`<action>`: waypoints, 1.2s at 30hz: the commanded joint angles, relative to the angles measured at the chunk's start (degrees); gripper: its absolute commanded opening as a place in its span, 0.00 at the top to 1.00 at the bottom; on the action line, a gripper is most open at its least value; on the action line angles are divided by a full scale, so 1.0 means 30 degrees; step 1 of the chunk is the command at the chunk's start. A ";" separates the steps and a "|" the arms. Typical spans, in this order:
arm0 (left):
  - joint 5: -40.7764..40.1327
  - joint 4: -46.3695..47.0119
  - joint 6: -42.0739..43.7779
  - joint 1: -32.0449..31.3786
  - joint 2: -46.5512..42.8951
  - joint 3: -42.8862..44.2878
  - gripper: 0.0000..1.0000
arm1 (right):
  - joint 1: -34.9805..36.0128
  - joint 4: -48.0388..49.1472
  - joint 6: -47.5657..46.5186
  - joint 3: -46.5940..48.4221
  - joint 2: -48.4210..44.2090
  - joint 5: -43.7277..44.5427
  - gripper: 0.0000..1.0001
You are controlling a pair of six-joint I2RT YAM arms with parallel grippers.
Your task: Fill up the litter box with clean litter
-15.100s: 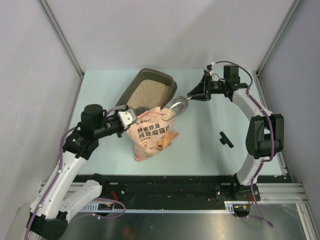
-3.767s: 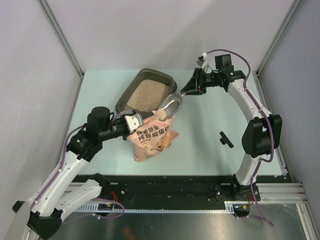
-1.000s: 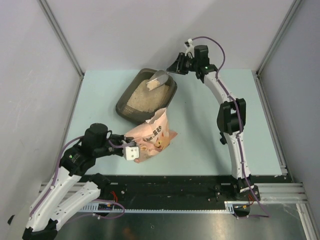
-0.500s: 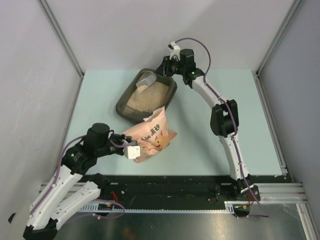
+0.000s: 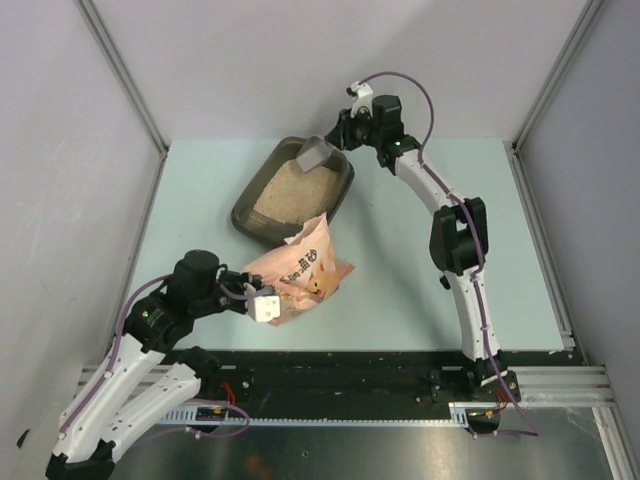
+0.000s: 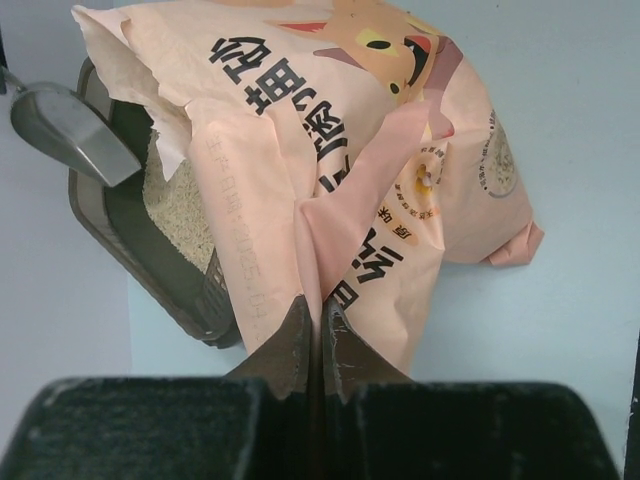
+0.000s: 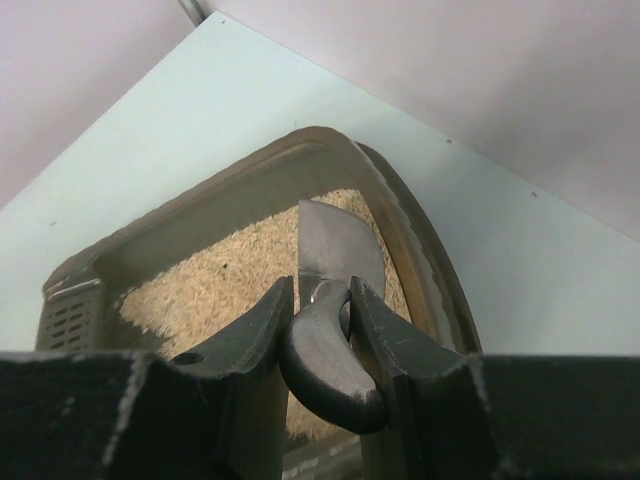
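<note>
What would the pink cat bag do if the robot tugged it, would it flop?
Probably floppy: the pink bag is creased and folds where the left gripper pinches it. It would likely sag rather than stand, since the left gripper is holding its top up. With its top open, tipping it could spill.

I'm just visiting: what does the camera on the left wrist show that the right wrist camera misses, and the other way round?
Only the left wrist view shows the salmon-pink cat-print bag, pinched between the left fingers. Only the right wrist view shows the right fingers clamped on the metal scoop by its handle. Both show the scoop, the dark litter box and the pale beige litter in it.
</note>
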 commanded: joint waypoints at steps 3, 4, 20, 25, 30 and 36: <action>0.0991 -0.0227 -0.2736 -0.0106 0.0766 0.1330 0.60 | -0.1304 -0.1250 0.0511 -0.1381 -0.5819 -0.2135 1.00; 0.1427 -0.0080 -0.3300 -0.0106 0.1000 0.1914 0.55 | -0.1392 -0.1460 0.0541 -0.1937 -0.6375 -0.2400 1.00; 0.2545 0.1738 -0.6176 -0.0106 0.6596 0.6636 0.24 | -0.1745 -0.7379 -0.1685 -0.6979 -1.4024 -0.3720 1.00; 0.1170 0.1738 -0.6849 -0.0106 0.7827 0.7193 0.38 | -0.1366 -0.8257 -0.1832 -0.8707 -1.6397 -0.4861 1.00; 0.1488 0.1709 -0.6645 -0.0077 0.7595 0.7047 0.62 | 0.0244 -0.8727 -0.3762 -0.9384 -1.8070 -0.5568 1.00; 0.2485 0.1767 -0.6850 -0.0106 0.7243 0.7075 0.90 | 0.2414 -0.9810 -0.5901 -0.8127 -1.6787 -0.4953 1.00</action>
